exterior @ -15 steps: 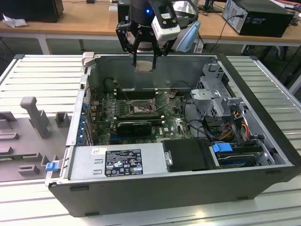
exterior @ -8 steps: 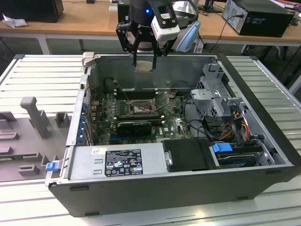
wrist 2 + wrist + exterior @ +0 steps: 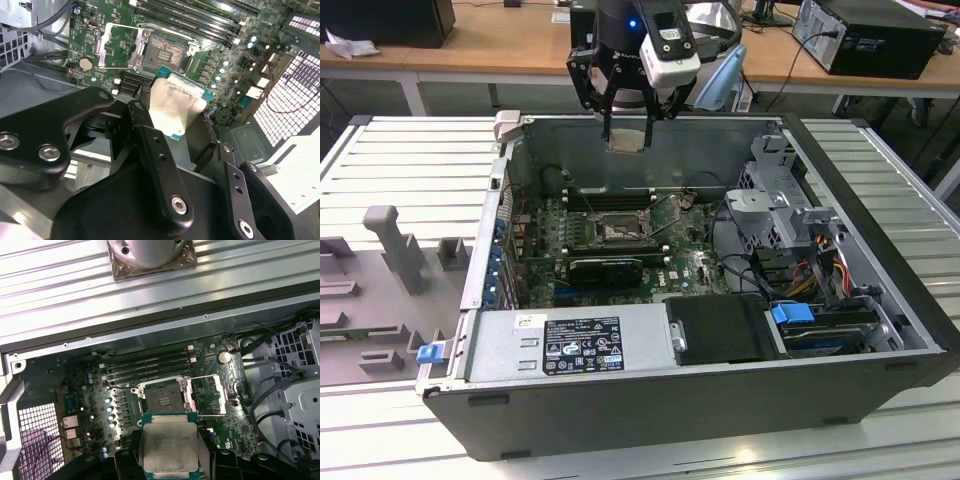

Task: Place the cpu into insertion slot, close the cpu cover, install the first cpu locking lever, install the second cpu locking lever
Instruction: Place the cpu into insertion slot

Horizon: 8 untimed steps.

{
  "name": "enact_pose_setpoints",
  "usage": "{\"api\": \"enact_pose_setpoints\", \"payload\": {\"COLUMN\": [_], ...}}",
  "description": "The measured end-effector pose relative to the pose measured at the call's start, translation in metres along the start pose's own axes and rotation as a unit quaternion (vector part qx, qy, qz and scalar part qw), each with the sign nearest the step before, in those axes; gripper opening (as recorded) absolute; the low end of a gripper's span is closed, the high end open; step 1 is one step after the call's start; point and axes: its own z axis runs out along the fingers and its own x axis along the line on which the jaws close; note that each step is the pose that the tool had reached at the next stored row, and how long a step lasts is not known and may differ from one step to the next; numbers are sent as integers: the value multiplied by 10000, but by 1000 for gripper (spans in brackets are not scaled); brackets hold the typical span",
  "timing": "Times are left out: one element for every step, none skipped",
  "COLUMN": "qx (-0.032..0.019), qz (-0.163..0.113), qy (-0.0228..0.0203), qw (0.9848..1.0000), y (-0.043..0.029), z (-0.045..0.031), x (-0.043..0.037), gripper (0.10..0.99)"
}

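Between the fingers of the gripper (image 3: 625,135), which clamp it, the cpu (image 3: 169,445) sits flat, metal top showing. Below the gripper, well apart, lies the insertion slot (image 3: 162,397), pin field bare, cpu cover (image 3: 221,395) swung open beside it.

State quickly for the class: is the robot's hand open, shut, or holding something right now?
Hand: shut on the cpu, not yet in the insertion slot.
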Motion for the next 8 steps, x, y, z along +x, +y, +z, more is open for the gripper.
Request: {"api": "enact_pose_setpoints", "payload": {"qx": [0, -1, -1, -1, -2, -2, -2, -3], "qz": [11, 29, 41, 65, 87, 98, 116, 141], "qy": [-1, -3, -4, -6, -8, -9, -10, -13], "qw": [10000, 10000, 10000, 10000, 10000, 10000, 9999, 9999], "y": [0, 0, 0, 0, 0, 0, 0, 0], "z": [0, 0, 0, 0, 0, 1, 1, 1], "x": [0, 0, 0, 0, 0, 0, 0, 0], "gripper": [529, 529, 529, 529, 529, 529, 529, 529]}}
